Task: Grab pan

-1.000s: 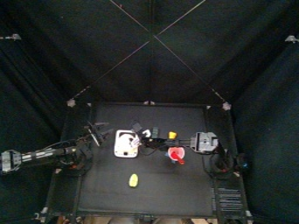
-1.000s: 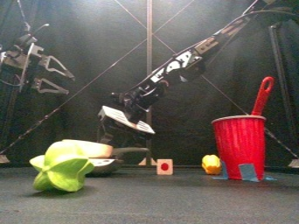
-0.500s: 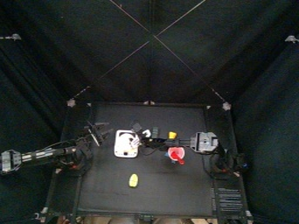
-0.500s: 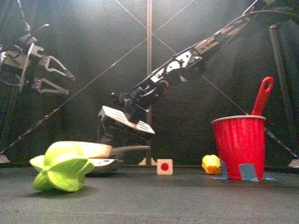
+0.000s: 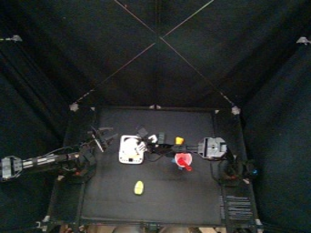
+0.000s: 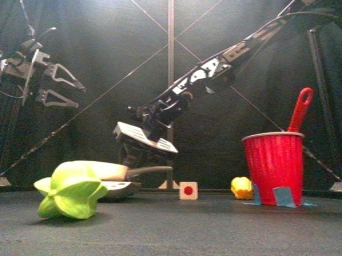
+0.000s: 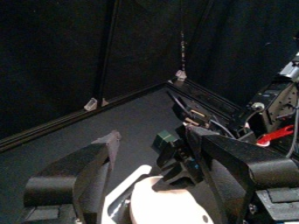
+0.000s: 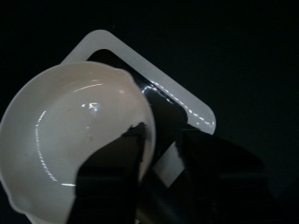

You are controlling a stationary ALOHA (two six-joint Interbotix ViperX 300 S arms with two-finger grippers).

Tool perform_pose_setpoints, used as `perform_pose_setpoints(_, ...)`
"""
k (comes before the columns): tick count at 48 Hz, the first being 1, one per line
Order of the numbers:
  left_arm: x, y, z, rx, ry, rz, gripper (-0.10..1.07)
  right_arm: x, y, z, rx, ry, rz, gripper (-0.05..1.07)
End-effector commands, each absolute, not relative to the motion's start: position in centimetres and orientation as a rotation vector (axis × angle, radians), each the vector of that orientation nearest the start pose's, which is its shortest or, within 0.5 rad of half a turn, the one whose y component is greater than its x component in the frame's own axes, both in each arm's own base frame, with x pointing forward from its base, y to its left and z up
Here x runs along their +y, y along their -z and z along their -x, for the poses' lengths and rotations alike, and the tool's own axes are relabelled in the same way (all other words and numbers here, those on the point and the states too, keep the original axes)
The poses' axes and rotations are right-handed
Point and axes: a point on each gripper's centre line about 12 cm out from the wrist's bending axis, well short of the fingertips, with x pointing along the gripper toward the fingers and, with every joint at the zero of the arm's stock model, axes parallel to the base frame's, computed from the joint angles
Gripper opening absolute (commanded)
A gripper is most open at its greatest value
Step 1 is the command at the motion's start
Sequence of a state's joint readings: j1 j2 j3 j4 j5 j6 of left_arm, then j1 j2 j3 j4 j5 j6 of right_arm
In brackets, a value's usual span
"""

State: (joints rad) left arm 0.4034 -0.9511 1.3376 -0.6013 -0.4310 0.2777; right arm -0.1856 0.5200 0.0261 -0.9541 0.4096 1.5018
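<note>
Likely the right claw (image 8: 149, 162), part-closed over the white pan's (image 8: 70, 122) rim at 3 o'clock but not yet clamped, slips off; left claw (image 6: 51, 82) hangs released.

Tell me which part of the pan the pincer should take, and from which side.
Take the pan by its black handle, coming down from above. In the front view the handle sticks out level from the bowl toward the red cup, thin enough to fit between two jaws, while the white bowl looks too wide and rounded. The right pincer already hangs over that end, so it seems best placed.
</note>
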Motion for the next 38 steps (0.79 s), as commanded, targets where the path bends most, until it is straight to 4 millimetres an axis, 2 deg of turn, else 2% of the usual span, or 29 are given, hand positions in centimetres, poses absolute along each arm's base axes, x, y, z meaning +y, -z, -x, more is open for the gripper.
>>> perform_pose_setpoints(1, 9.9, -23.9, -15.9, -0.077, -0.644, 0.266, 0.96, -13.8, -14.3, -52.4, 0.581, 0.699, -0.5, 0.59)
perform_pose_setpoints(7, 9.9, -23.9, -15.9, -0.077, -0.642, 0.266, 0.96, -13.9, -14.6, -52.3, 0.581, 0.713, -0.509, 0.47)
perform_pose_setpoints(10, 9.9, -23.9, -15.9, -0.077, -0.642, 0.266, 0.96, -13.9, -14.9, -52.1, 0.581, 0.729, -0.51, 0.45)
perform_pose_setpoints(25, 9.9, -23.9, -15.9, -0.077, -0.642, 0.266, 0.96, -13.3, -18.6, -51.3, 0.54, 0.759, -0.515, 0.44)
perform_pose_setpoints(38, 9.9, -23.9, -15.9, -0.076, -0.642, 0.265, 0.96, -12.8, -18.5, -51.5, 0.542, 0.751, -0.525, 0.43)
